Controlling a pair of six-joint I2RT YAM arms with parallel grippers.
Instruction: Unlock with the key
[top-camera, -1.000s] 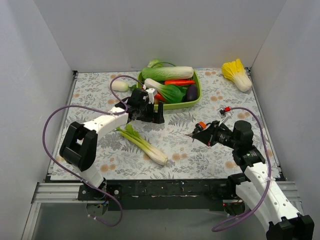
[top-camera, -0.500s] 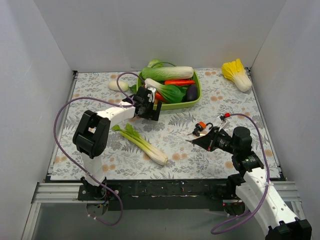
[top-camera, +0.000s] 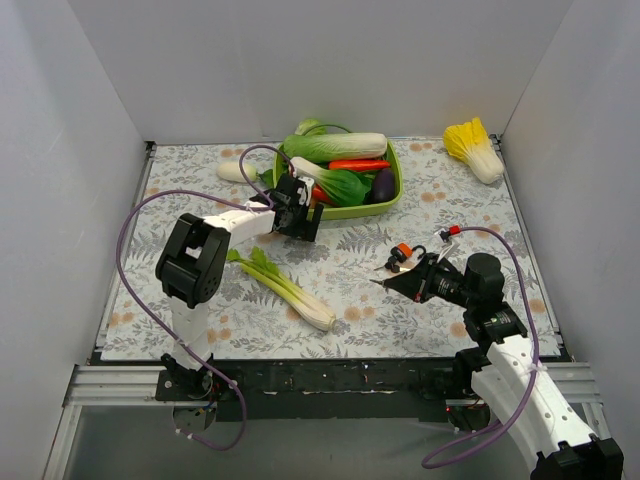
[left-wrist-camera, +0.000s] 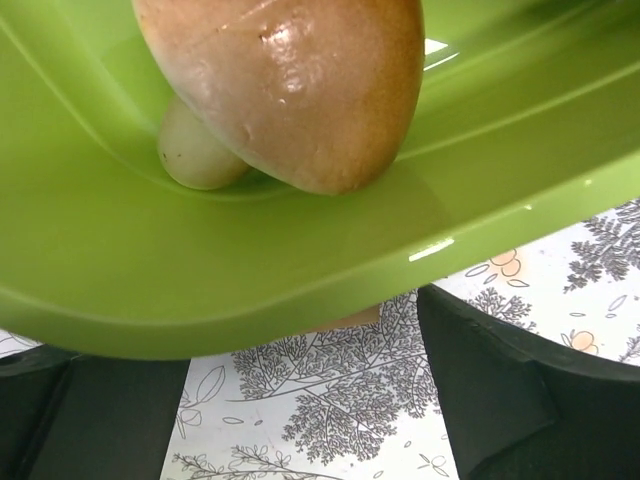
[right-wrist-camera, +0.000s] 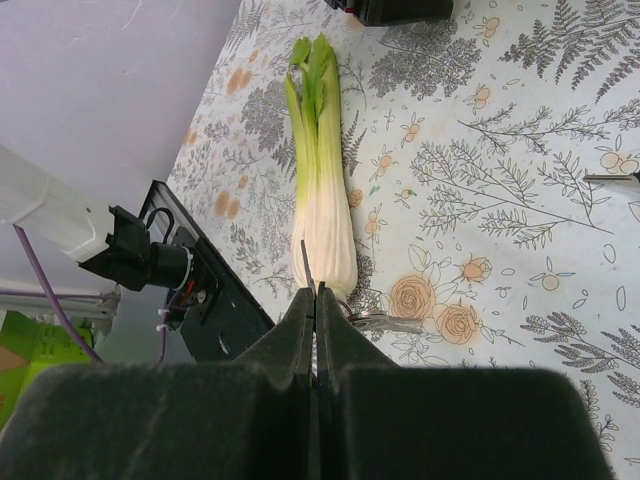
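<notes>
Right pincer (right-wrist-camera: 315, 292) clamped on the key (right-wrist-camera: 303, 262), celery (right-wrist-camera: 322, 190) beyond; left pincer (left-wrist-camera: 300, 405) apart, straddling green tray (left-wrist-camera: 250, 270) rim.

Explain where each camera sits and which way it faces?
Top external: above, behind the arms, looking down at the table; both arms show.
Left wrist: on the left arm, facing the green tray's wall and a mushroom; its fingers show.
Right wrist: looks along its shut fingers at the celery.
Shared: the celery, also seen from above.

Tray (top-camera: 392, 200) back-centre, celery (top-camera: 285, 290) in front & left of it, cabbage (top-camera: 476, 147) to tray's right.
</notes>
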